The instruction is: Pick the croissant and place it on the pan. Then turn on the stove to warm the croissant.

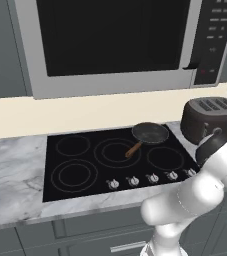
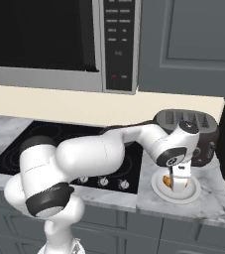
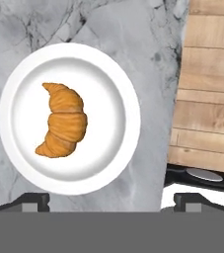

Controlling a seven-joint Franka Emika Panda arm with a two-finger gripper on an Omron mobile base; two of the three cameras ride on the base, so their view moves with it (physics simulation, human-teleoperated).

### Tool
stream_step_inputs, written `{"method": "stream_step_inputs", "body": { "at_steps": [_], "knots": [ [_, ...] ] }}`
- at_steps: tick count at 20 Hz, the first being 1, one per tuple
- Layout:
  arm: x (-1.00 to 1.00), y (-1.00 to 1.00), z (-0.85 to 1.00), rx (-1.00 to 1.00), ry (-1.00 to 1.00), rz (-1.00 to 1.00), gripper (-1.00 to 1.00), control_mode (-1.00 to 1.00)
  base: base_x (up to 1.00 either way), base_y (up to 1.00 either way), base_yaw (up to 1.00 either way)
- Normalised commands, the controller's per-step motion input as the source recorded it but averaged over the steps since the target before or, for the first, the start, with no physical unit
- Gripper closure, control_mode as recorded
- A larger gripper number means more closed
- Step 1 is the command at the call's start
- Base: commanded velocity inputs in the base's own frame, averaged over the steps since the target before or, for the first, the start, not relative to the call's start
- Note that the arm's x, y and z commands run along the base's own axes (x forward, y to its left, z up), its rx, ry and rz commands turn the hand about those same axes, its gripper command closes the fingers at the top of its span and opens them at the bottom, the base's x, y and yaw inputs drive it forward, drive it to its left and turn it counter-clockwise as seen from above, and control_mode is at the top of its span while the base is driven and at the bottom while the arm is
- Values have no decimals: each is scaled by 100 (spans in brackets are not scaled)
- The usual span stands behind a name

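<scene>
Golden croissant point(image 3: 62, 120) lies in the middle of a round white plate point(image 3: 114, 94) on the marble worktop point(image 3: 148, 59). Above it hangs the tool point(image 3: 105, 201), fingers spread wide, gripping nothing. On the stove point(image 1: 80, 165), the pan point(image 1: 150, 133) sits with nothing in it.

End effector point(image 2: 179, 184) low over croissant point(image 2: 168, 181) on white plate point(image 2: 159, 191), toaster point(image 2: 193, 124) just behind.
</scene>
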Motion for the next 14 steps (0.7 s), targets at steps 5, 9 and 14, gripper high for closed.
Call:
{"method": "stream_step_inputs", "body": {
  "at_steps": [5, 9, 14],
  "knots": [
    [15, -6, -12, 2, 0, 0, -100, -100, 0, 0, 0],
    [13, -14, -12, 2, 0, 0, -100, -100, 0, 0, 0],
    [16, -16, -13, 2, 0, 0, -100, -100, 0, 0, 0]
  ]
}}
